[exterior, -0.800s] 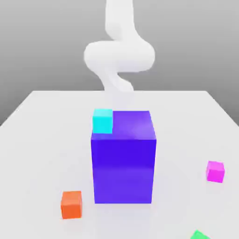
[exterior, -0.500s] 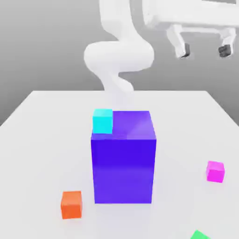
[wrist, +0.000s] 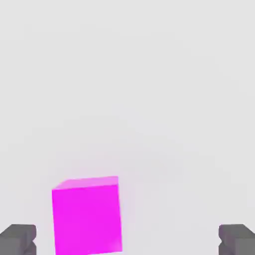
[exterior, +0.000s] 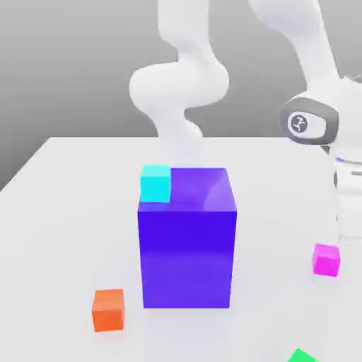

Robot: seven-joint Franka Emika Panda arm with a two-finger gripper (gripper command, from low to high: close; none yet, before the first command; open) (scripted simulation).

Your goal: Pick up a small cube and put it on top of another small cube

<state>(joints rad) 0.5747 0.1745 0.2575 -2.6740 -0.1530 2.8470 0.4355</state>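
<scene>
the step in hand appears to be the approach, with the pincer (wrist: 127, 240) wide and empty near the magenta cube (wrist: 87, 219) on the counter (exterior: 71, 233); the next move calls for centring the fingertips about it, then lowering before closing.

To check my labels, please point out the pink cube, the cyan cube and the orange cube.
Pink cube (wrist: 87, 219): hand view, side face.
Cyan cube (exterior: 155, 188): exterior view, front face.
Orange cube (exterior: 108, 314): exterior view, front face.
</scene>
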